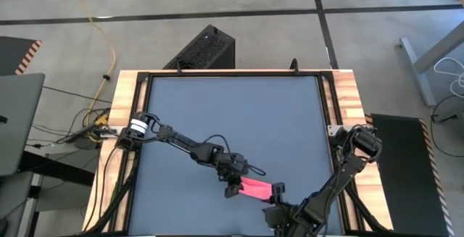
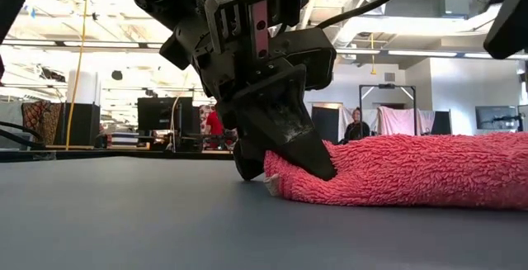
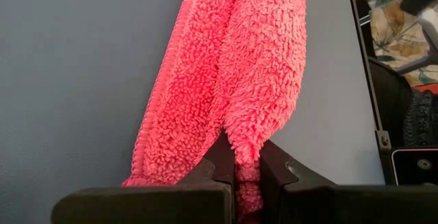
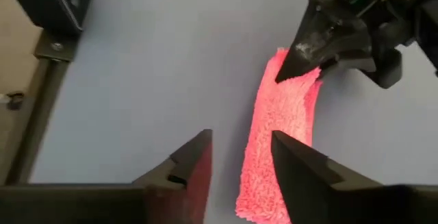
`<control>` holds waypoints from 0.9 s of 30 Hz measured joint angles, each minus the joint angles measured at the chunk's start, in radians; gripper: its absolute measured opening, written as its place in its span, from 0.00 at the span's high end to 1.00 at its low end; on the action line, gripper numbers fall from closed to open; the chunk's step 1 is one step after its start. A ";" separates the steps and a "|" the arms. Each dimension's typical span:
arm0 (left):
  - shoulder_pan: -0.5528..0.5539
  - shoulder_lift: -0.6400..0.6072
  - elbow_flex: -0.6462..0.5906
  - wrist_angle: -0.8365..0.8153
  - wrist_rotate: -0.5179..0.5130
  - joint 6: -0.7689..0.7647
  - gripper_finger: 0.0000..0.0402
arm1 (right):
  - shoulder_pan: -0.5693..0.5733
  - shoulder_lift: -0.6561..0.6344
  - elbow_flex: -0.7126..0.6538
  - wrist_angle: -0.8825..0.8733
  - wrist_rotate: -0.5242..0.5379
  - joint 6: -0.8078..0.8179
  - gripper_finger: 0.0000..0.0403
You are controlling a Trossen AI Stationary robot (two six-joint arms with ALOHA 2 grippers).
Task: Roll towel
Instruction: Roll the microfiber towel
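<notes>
The pink towel [image 1: 254, 188] lies as a narrow bunched strip on the dark grey tabletop [image 1: 232, 114], near its front edge. My left gripper [image 1: 232, 187] is shut on the strip's left end, which also shows in the low view [image 2: 285, 167]. My right gripper [image 1: 276, 191] is open at the strip's right end. In the right wrist view [image 4: 241, 157], one finger [image 4: 301, 172] stands over the towel [image 4: 280, 121]. I cannot tell whether it touches the towel. My left gripper pinches a raised fold at the towel's left end [image 3: 245, 148] between its two fingers. The fingers [image 2: 289, 146] come from above, slanting down from the table's left, and lie along the strip. The towel rests on the table and stretches away toward my right gripper.
A black perforated box [image 1: 206, 48] stands beyond the table's far edge. Wooden rails [image 1: 119, 121] run along both sides of the table. The far half of the tabletop is bare. People [image 2: 214, 125] show in the room behind.
</notes>
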 joint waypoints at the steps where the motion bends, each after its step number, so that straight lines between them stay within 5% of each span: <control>1: 0.000 0.000 0.000 0.000 0.001 0.000 0.98 | 0.000 0.000 0.011 -0.012 -0.005 0.000 0.56; 8: 0.000 0.000 0.000 0.000 0.002 0.000 0.98 | 0.001 0.002 0.003 -0.017 -0.024 0.005 0.36; 20: 0.001 0.000 0.000 -0.001 0.009 0.001 0.98 | 0.007 0.088 -0.043 -0.058 -0.006 0.006 0.39; 27: 0.002 0.000 0.000 -0.001 0.021 0.000 0.98 | 0.006 0.118 -0.042 -0.146 0.034 0.159 0.39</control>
